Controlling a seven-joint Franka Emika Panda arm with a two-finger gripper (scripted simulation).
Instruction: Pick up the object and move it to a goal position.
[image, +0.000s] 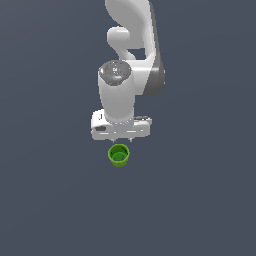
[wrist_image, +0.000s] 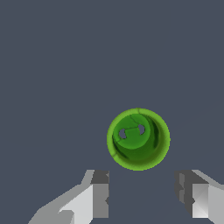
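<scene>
In the exterior view the white robot arm (image: 131, 55) is cut off by the top edge, so its base is out of sight. The broad white hand hides most of the jaws there, but their tips can be seen standing apart below it. In the wrist view the two grey-and-white fingers (wrist_image: 98, 197) run off the picture's edge. Two small grey marks inside the small bright green round cup (wrist_image: 138, 139) are too small to identify.

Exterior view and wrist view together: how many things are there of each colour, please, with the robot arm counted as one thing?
Green: 1, the cup
White: 1, the robot arm with its gripper, jaws apart
Total: 2
</scene>
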